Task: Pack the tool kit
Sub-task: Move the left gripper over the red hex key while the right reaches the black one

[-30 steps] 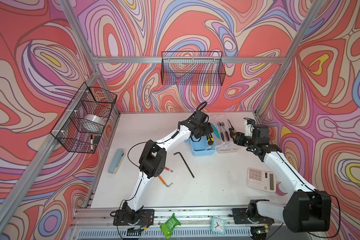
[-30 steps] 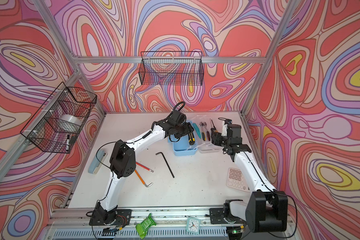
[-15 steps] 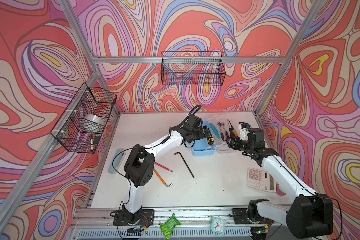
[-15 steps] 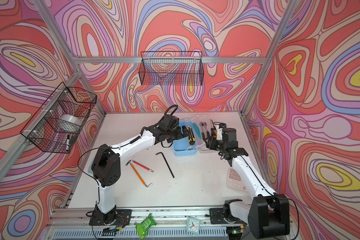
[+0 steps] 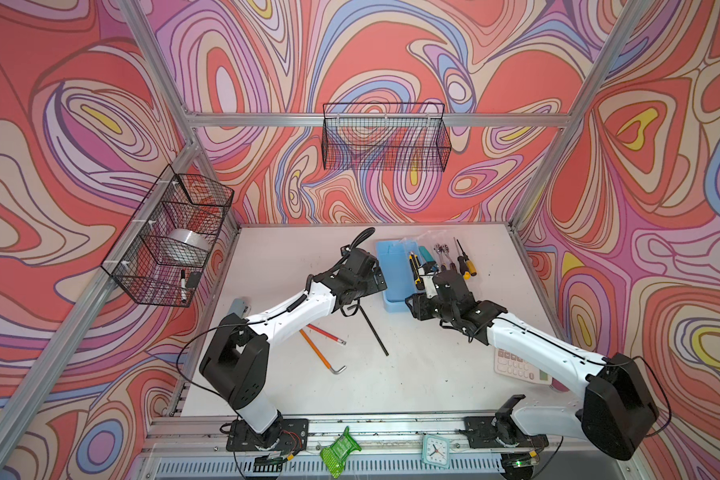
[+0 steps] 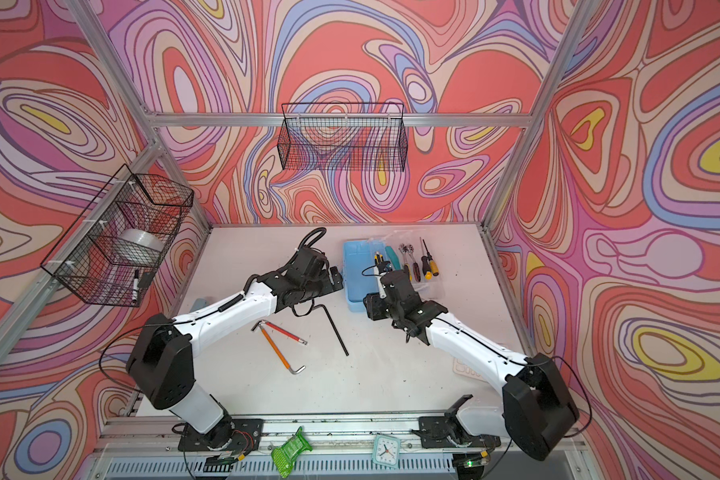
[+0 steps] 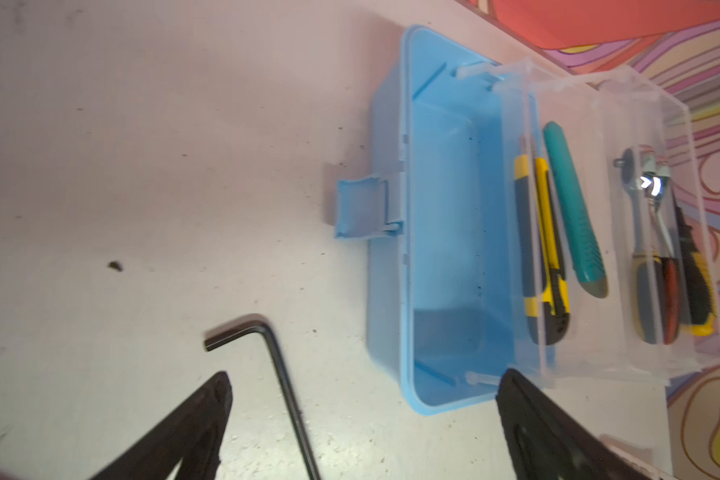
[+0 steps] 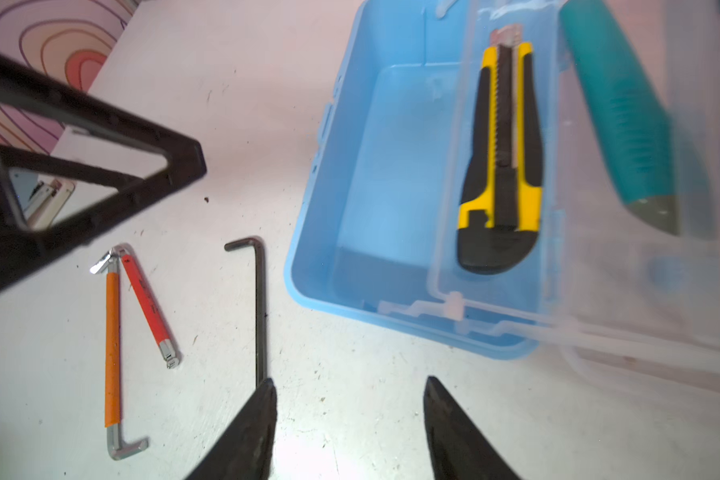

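Box (image 7: 441, 249) lies empty, clear tray (image 8: 445, 174) holds yellow knife (image 8: 501, 166); left tool (image 7: 362, 386) and right tool (image 8: 350, 386) spread, empty.

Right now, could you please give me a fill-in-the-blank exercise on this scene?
The black hex key lies on the ____, outside the blue box.
Beside the teal utility knife lies a black and ____ utility knife.
With the orange hex key and red hex key, ____ hex keys lie outside the box.
The left gripper and right gripper are both ____.
Missing words: table; yellow; three; open.
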Available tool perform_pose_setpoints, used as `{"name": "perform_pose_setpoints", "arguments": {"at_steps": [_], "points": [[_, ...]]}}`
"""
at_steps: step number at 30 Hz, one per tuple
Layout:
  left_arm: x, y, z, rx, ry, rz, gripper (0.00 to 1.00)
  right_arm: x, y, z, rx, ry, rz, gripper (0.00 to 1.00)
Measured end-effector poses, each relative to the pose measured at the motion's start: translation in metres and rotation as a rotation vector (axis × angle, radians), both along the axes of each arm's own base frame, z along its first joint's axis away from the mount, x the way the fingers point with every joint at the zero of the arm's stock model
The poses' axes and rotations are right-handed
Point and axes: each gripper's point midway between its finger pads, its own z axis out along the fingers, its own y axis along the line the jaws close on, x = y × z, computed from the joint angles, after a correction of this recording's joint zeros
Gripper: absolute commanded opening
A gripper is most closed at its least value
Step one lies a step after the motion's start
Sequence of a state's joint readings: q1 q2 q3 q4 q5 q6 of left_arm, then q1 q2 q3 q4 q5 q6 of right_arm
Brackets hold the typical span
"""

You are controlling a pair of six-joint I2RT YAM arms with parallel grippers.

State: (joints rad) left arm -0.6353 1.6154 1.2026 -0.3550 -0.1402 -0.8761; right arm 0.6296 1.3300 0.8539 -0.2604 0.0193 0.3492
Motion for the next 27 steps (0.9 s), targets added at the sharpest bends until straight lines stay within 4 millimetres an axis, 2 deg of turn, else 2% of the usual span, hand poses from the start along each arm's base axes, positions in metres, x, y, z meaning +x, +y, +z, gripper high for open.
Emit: {"name": "perform_pose_setpoints", "arguments": {"at_steps": [5,9,18,27], "points": [[-0.013,0.050,-0.014,0.054,0.029,0.111,1.00,-0.014,0.040,-0.020,-0.081,0.015,0.079,0.52],[-0.030,0.082,-0.022,0.079,0.051,0.183,1.00,-0.023,0.066,-0.037,-0.131,0.031,0.133,0.47],[-0.071,0.150,-0.039,0.088,0.096,0.356,1.00,-0.025,0.089,-0.075,-0.249,0.081,0.182,0.39],[-0.101,0.183,-0.048,0.103,0.121,0.440,1.00,-0.031,0.102,-0.107,-0.332,0.134,0.230,0.35]]}}
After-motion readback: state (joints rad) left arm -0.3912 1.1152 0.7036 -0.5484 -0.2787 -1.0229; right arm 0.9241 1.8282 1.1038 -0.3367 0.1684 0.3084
